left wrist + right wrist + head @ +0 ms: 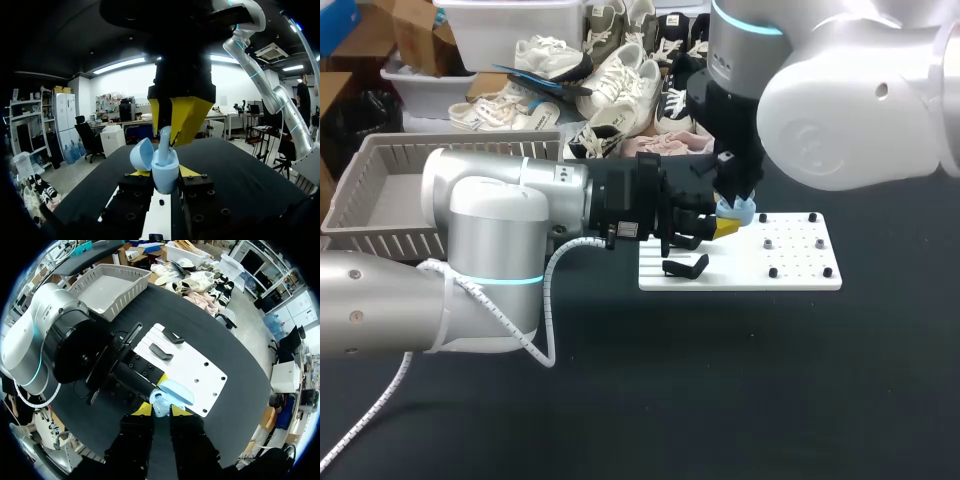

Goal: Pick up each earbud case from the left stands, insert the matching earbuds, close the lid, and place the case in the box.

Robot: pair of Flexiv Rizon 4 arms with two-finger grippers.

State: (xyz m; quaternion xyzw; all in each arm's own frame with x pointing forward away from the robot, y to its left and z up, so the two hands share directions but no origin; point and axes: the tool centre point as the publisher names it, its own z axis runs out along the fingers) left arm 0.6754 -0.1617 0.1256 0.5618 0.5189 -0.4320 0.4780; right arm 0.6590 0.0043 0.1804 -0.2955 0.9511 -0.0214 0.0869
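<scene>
Head view: left gripper (718, 228) comes in from frame left and is clamped on the light-blue earbud case (740, 211) just above centre, over the middle of the white board's far edge. The right gripper (734, 190) hangs directly above the case, coming in from the upper right. Left wrist view is clearer: the case body sits between the left yellow tips, both touching its sides, with the lid (141, 154) hinged open beside it. The right gripper's tips are set narrow, pinching a matching blue earbud (163, 146) by its stem, bud end down in the case mouth. How fully it is seated cannot be told. A black stand (685, 266) lies on the board below the left gripper, and the grey basket (360, 180) sits at the upper left, well apart from the case. The case is probably light, hard, glossy plastic with rounded sides, so it is likely to slip. Best hold is low on the body, clear of the hinge. The lid hinge looks the weak spot, so push the lid shut rather than gripping it. The earbud is small, stiff and smooth, and the stem is the only sensible hold.
</scene>
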